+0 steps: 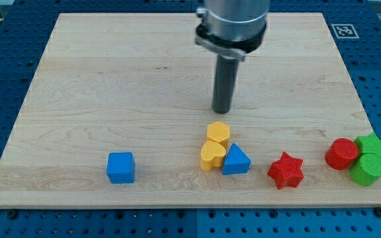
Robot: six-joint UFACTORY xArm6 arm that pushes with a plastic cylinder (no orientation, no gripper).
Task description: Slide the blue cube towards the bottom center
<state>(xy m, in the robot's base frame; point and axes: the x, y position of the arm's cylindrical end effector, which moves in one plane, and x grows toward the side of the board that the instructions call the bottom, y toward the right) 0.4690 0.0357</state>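
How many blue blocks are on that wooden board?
2. The blue cube sits alone toward the view's bottom left. The blue triangular block is near the bottom centre, touching the yellow heart. None appears hidden.

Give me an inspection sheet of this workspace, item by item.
Surface: wooden board, flat, on a blue perforated table.
Job's things: blue cube near the view's bottom left.
Clutter: yellow hexagon, yellow heart, blue triangle clustered; red star; red cylinder, green star, green cylinder at the view's right.
Pincer: none; my tip sits just beyond the yellow hexagon, far from the cube.
Cables: nothing seen.
Surroundings: marker tag.
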